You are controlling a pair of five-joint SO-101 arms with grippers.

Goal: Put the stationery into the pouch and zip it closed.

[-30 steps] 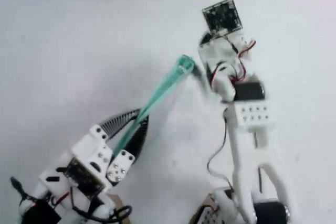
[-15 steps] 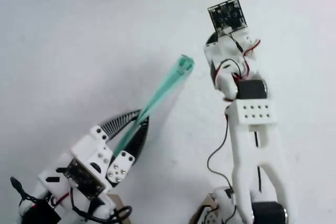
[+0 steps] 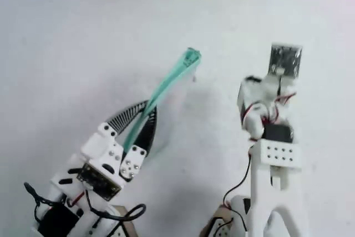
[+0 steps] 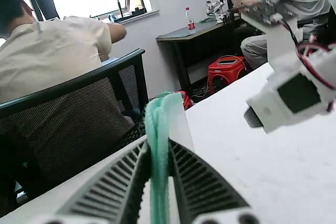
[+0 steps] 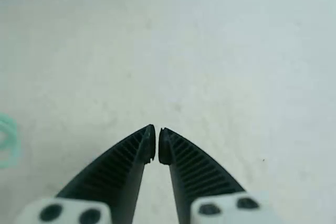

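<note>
White table (image 3: 66, 43), L pincer (image 3: 148, 116) clamped on teal pouch (image 3: 169, 84), R pincer (image 5: 156, 142) tips together, nothing held

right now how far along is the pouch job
Done: can't tell whether the teal pouch is filled or zipped. In hand: left end effector grips it edge-on above the table. Right end effector is shut, empty. Left: likely zipping, if unfinished.

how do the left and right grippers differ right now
The left gripper clamps a teal strip; the right gripper holds nothing. The left gripper points out low across the table; the right gripper points down at it. Both are closed and have black ribbed fingers.
</note>
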